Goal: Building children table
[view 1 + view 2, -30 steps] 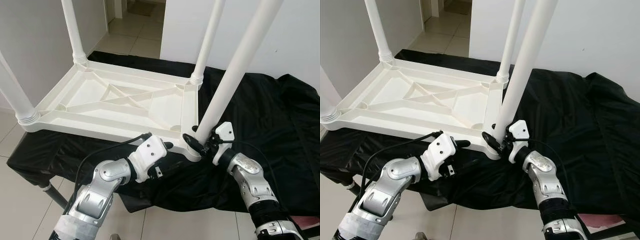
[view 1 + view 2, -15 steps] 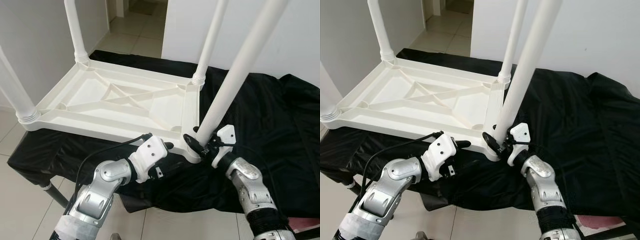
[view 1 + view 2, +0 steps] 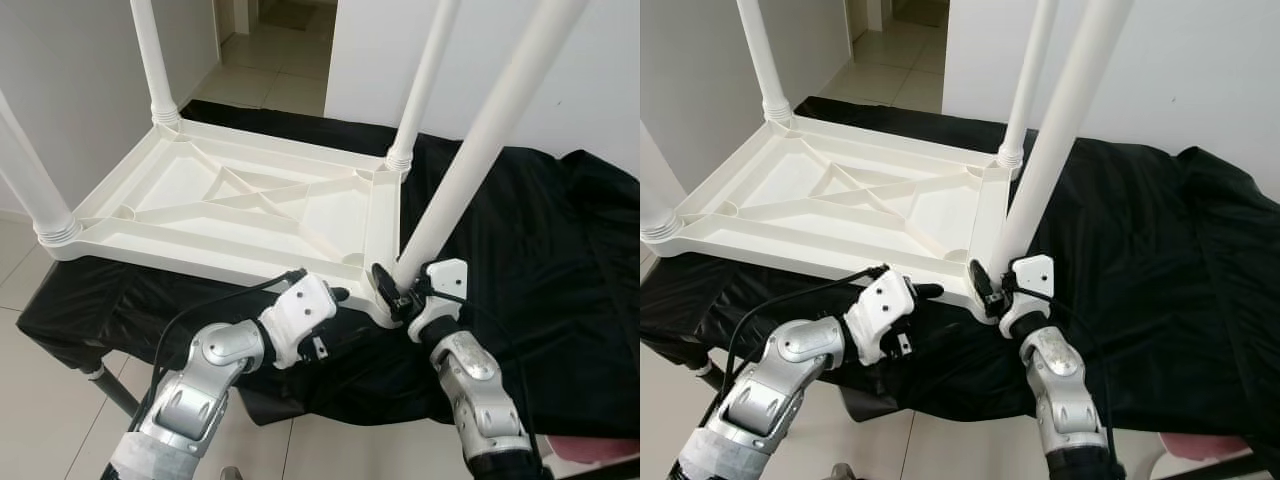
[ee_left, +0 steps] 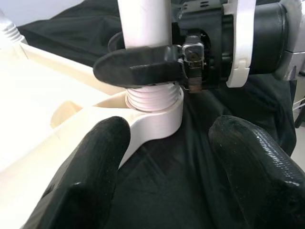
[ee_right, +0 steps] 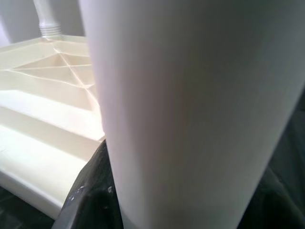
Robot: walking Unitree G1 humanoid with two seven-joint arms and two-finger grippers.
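Note:
A white plastic table top (image 3: 230, 205) lies upside down on a black cloth (image 3: 520, 230). Its legs stand up at the far left (image 3: 155, 60), far right (image 3: 420, 90) and near left (image 3: 30, 190). The fourth leg (image 3: 470, 150) leans in the near right corner socket (image 4: 157, 124). My right gripper (image 3: 393, 290) is shut on this leg just above its threaded base (image 4: 152, 98). My left gripper (image 4: 167, 157) is open, low at the table's near edge beside that corner, with nothing between its fingers (image 4: 90, 167). In the right wrist view the held leg (image 5: 190, 105) looms close.
The black cloth covers a low stand with a metal leg (image 3: 110, 390) at the front left. A tiled floor (image 3: 40, 420) lies below, a white wall (image 3: 600, 70) stands behind, and a doorway (image 3: 270, 40) opens at the back.
My right wrist has swung around the leg's base, from its right side toward the front, still shut on it. The left gripper has stayed put.

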